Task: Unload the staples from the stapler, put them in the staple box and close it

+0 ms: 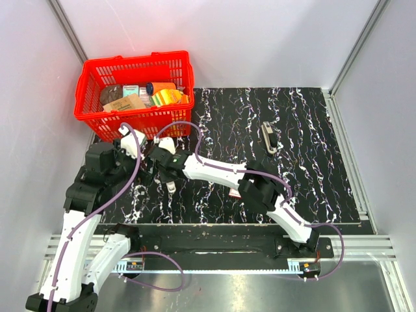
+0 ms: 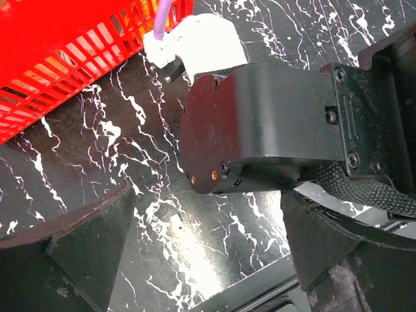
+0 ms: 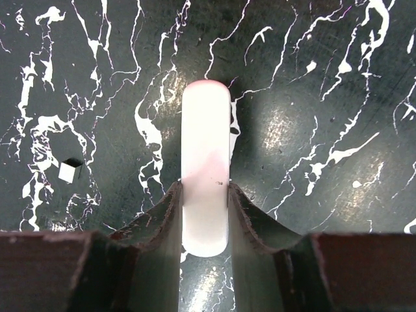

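both arms angled toward basket (image 1: 136, 60); right jaws pinch white bar (image 3: 205, 162) (left jaws spread wide).

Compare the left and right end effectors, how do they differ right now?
Opening: the left end effector is wide open; the right end effector is closed narrow. Load: the left end effector holds nothing; the right end effector grips a white bar. Shared: both are over the mat's left part, away from the stapler.
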